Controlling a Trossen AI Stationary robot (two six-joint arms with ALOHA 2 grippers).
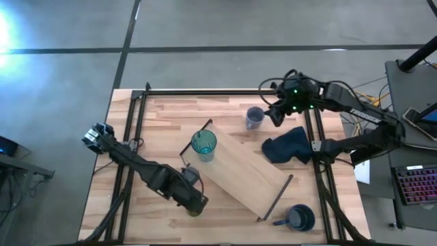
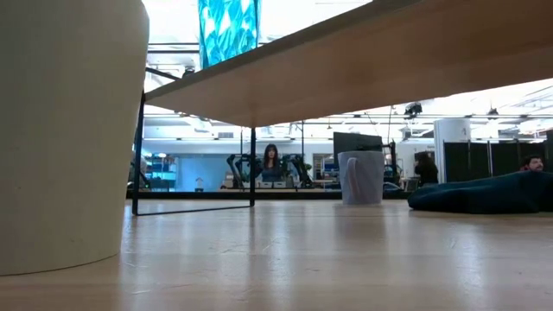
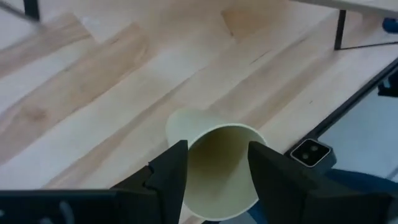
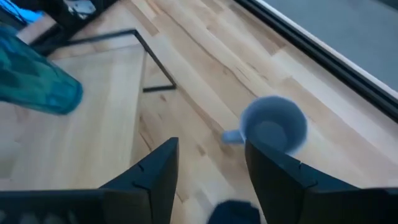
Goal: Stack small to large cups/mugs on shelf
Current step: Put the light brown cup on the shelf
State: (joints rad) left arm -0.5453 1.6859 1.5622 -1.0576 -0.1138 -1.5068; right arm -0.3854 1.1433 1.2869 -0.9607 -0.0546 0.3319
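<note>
The small yellowish-olive cup (image 3: 217, 171) stands upright on the tabletop near its near edge and fills the left of the low view (image 2: 69, 130). My left gripper (image 1: 194, 205) is part open above it, one finger on either side of its rim; I cannot tell whether they touch. The teal tumbler (image 1: 203, 145) stands on the shelf (image 1: 239, 171). The periwinkle cup (image 1: 255, 117) stands on the table at the far side. My right gripper (image 4: 208, 168) is part open well above it, touching nothing. The navy mug (image 1: 299, 217) stands at the near right.
A dark blue cloth (image 1: 288, 145) lies crumpled on the table right of the shelf, well below my right gripper. The shelf lies slantwise across the table's middle on thin dark bars (image 2: 138, 155). Black frame rails (image 1: 133, 130) run along the table's sides. People show in the room behind.
</note>
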